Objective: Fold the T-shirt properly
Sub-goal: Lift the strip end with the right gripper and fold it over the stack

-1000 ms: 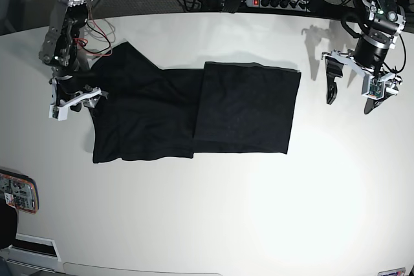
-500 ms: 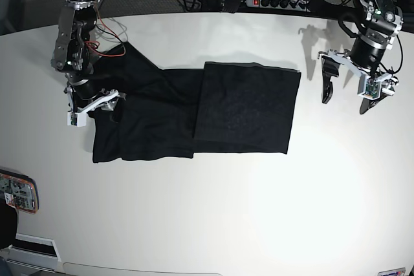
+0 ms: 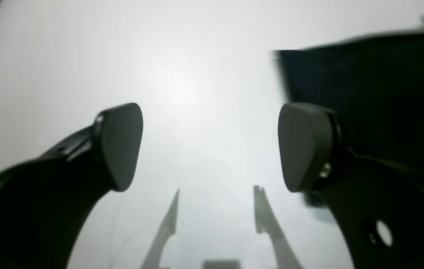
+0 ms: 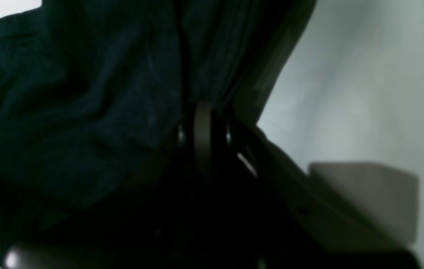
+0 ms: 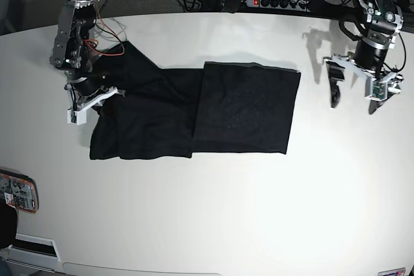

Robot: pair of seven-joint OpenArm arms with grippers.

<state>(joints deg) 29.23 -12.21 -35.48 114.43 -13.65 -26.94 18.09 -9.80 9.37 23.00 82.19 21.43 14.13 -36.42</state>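
I am working on the T-shirt [image 5: 194, 111], which is lying across the middle of the white table [image 5: 213, 211] in the base view, with a doubled-over panel at centre-right and the single-layer part with a sleeve running toward the left of the frame. The step in hand, as I judge it, is taking up that left end for the next fold.

My right gripper [image 5: 97, 98] is sitting at the left edge of the cloth in the base view. In its wrist view the jaws are pressed together at mid-frame with dark fabric bunched against and above them [image 4: 85, 112], so I am reading this as a pinch on the shirt's edge, though the picture is too dark to show how much cloth is caught.

My left gripper [image 5: 352, 85] is hanging over bare table at the upper right of the base view, well apart from the shirt's right edge. In its wrist view the two pads [image 3: 120, 145] are standing wide apart with nothing between them, and the black cloth [image 3: 376, 93] is showing at the upper right.

The next move, I think, is calling for a pull of the pinched end to the left, away from the folded panel, keeping the edge level. A thin grip could let the fabric slip out.
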